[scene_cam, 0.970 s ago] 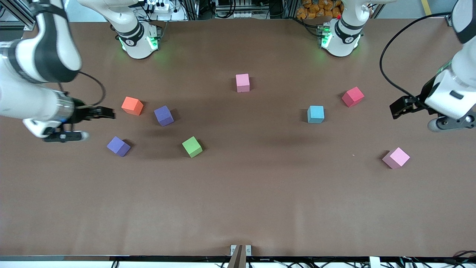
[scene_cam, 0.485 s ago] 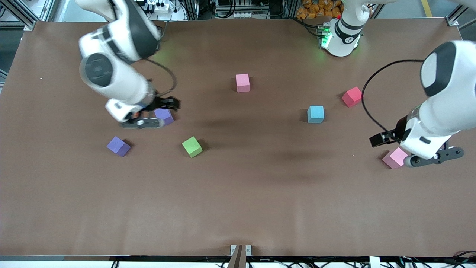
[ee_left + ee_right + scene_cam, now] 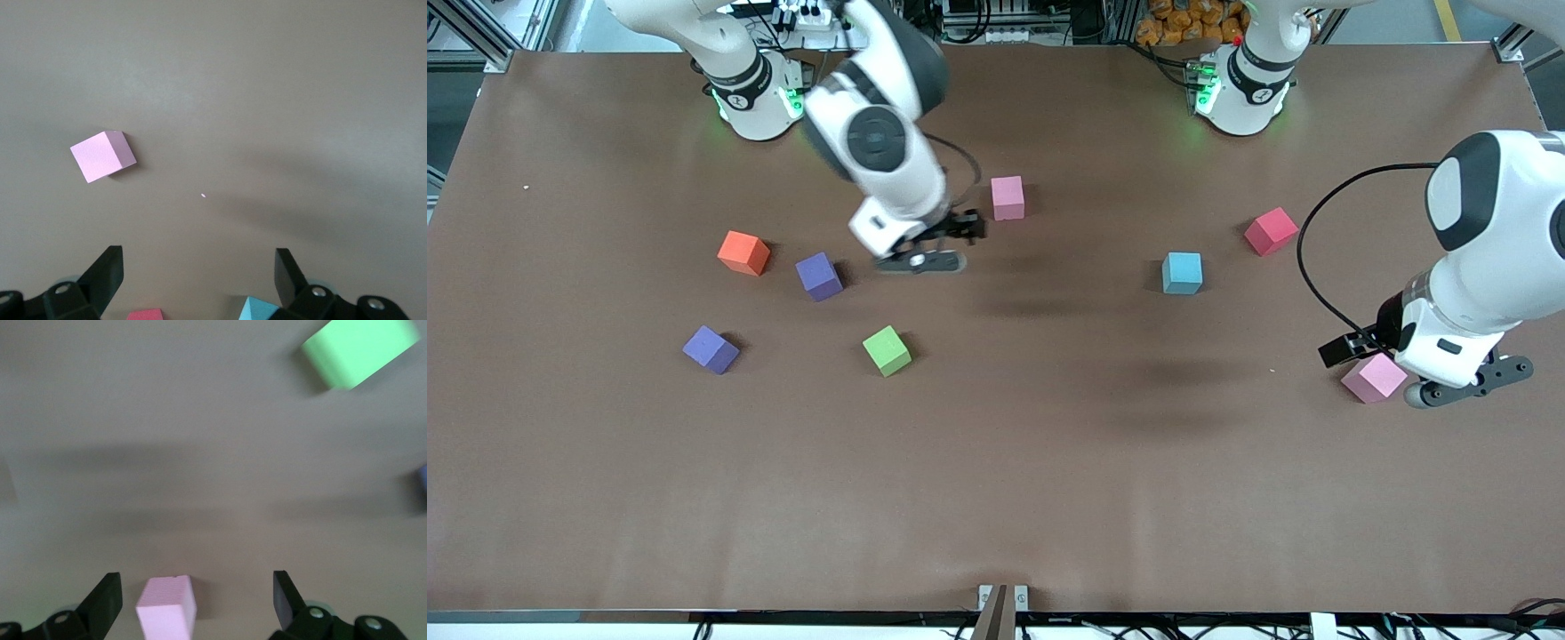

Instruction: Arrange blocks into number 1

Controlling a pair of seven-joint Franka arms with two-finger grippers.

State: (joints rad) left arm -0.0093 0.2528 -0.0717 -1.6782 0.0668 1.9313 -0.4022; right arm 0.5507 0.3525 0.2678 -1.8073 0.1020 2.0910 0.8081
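Observation:
Scattered on the brown table are blocks: orange point(image 3: 743, 252), two purple point(image 3: 819, 276) point(image 3: 711, 348), green point(image 3: 887, 350), pink point(image 3: 1007, 197), light blue point(image 3: 1182, 272), red point(image 3: 1271, 230) and a second pink point(image 3: 1374, 378). My right gripper point(image 3: 971, 228) hangs open just beside the middle pink block point(image 3: 167, 610), which shows in the gap between its fingers; the green block point(image 3: 357, 350) lies ahead. My left gripper point(image 3: 1339, 348) is open and empty beside the second pink block point(image 3: 103, 155), apart from it. The red point(image 3: 145, 313) and light blue point(image 3: 260, 310) blocks peek in near its fingers.
The brown table point(image 3: 996, 480) stretches wide and bare toward the front camera. Both arm bases point(image 3: 756, 89) point(image 3: 1240, 84) stand along the table's back edge. A small bracket point(image 3: 1002, 597) sits at the front edge.
My right arm swung from the orange and purple blocks toward the middle, and is still moving as it nears the middle pink block. My left gripper came down beside the second pink block and has barely shifted since.

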